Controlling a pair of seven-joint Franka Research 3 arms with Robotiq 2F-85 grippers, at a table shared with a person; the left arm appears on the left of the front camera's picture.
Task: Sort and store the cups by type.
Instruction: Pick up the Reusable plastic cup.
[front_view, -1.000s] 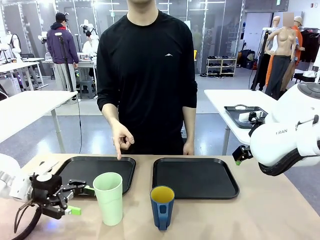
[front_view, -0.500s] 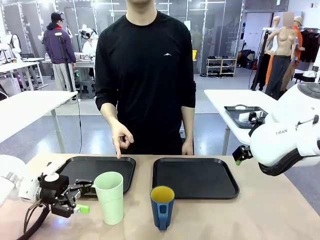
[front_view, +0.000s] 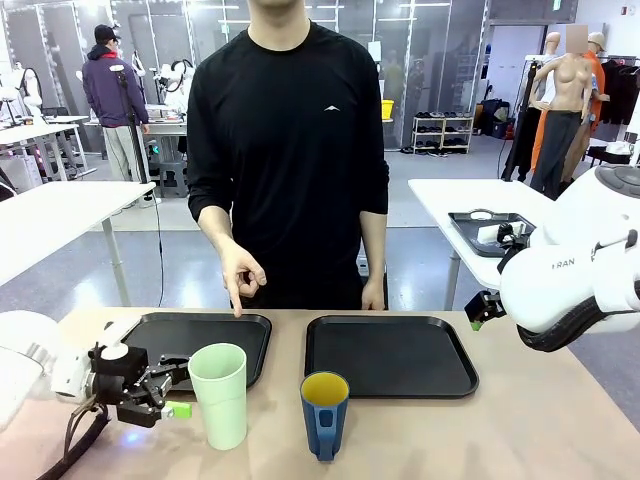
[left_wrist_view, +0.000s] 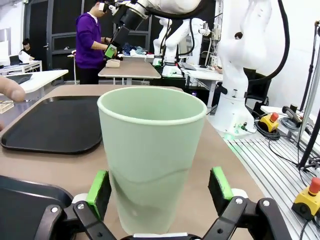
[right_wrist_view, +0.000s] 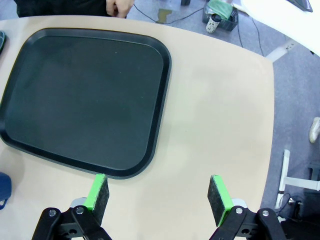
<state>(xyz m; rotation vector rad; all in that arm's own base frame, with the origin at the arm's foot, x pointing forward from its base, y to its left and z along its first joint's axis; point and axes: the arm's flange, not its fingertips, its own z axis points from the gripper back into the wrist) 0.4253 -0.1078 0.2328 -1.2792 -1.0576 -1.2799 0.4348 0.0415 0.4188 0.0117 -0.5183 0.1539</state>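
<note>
Left gripper: low over the table, fingers spread. The tumbler stands upright just ahead of the pads. A gap shows at one pad; contact at the other cannot be told. The tumbler sits on the table just before the left tray. The mug is upright beside it, apart, handle toward the camera. Right gripper: fingers spread, holding nothing, above the table by the right tray. The person's hand points a finger down at the left tray's far rim.

Tumbler stands just beyond the wide-spread left tool, clear of one pad, contact at the other unclear
</note>
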